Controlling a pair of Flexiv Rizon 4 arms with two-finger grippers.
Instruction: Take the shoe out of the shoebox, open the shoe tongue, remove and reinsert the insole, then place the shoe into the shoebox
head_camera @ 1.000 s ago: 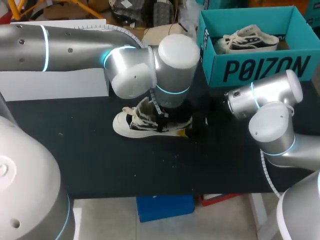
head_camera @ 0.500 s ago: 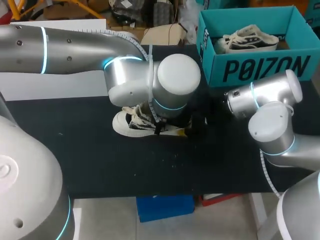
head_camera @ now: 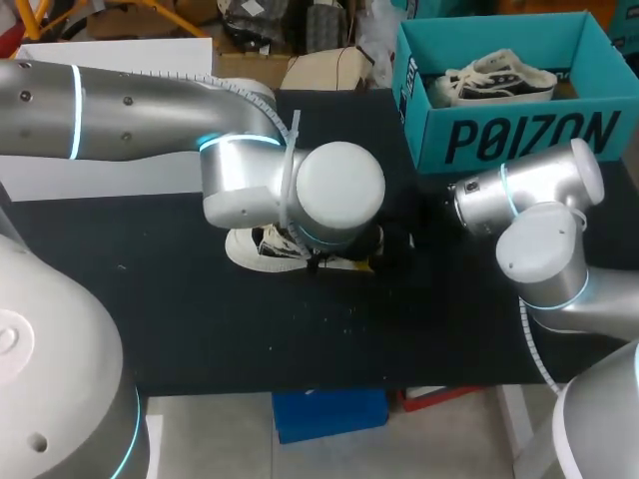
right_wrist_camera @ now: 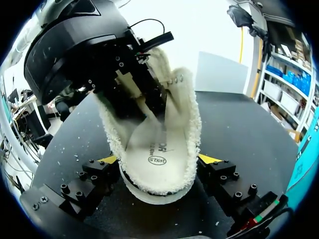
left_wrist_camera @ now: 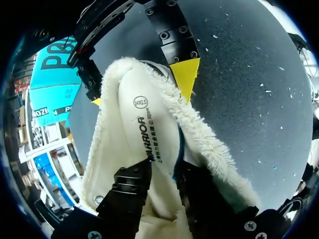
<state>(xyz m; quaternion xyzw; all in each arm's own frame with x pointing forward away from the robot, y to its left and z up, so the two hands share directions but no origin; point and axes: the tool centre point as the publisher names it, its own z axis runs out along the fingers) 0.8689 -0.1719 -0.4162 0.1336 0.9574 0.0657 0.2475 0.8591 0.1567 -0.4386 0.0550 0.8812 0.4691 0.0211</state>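
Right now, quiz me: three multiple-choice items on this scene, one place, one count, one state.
1. The held shoe sits: A in the box; B on the table; C on the floor.
2. Shoes showing in the box: A one; B none; C three.
3. The right tool is: A open, clear of the shoe; B out of view; C shut on the heel.
Key: 1 B, its sole rests on the table. 2 A, one spare shoe lies inside. 3 C, both yellow tips press the heel's sides.

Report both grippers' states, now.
Left gripper: closed on the insole.
Right gripper: closed on the shoe, at its heel.
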